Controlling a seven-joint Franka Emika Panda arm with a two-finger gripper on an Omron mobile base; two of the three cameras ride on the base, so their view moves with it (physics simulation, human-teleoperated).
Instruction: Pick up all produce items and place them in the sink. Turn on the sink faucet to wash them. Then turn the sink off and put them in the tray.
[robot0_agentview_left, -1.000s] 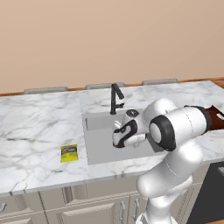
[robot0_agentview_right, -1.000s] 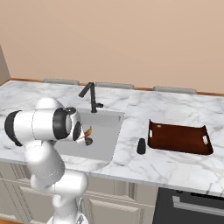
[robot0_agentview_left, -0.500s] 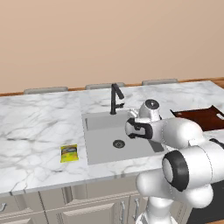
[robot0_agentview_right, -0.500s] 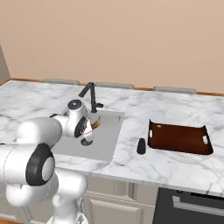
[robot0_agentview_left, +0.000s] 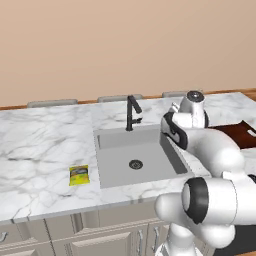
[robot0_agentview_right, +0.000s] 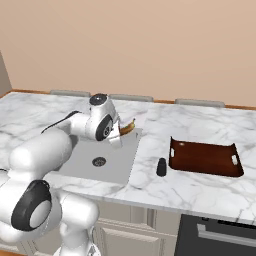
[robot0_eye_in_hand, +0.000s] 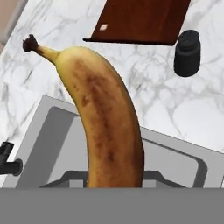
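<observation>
Banana (robot0_eye_in_hand: 107, 118) in pincer (robot0_agentview_right: 121, 134) above sink (robot0_agentview_right: 131, 165) rim

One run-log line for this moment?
phase: carrying | gripper: shut on banana | position: above sink right edge | tray: empty

One brownish-orange curved banana (robot0_eye_in_hand: 107, 127). One large grey rectangular sink (robot0_agentview_left: 112, 155) sunk in the marble bench, with one thin black faucet (robot0_agentview_left: 132, 112) at its back rim. One dark reddish-brown rectangular tray (robot0_agentview_right: 205, 159), one small dark cylindrical shaker (robot0_agentview_right: 161, 167) and one flat yellow snack packet (robot0_agentview_left: 79, 175) beside the sink.
</observation>
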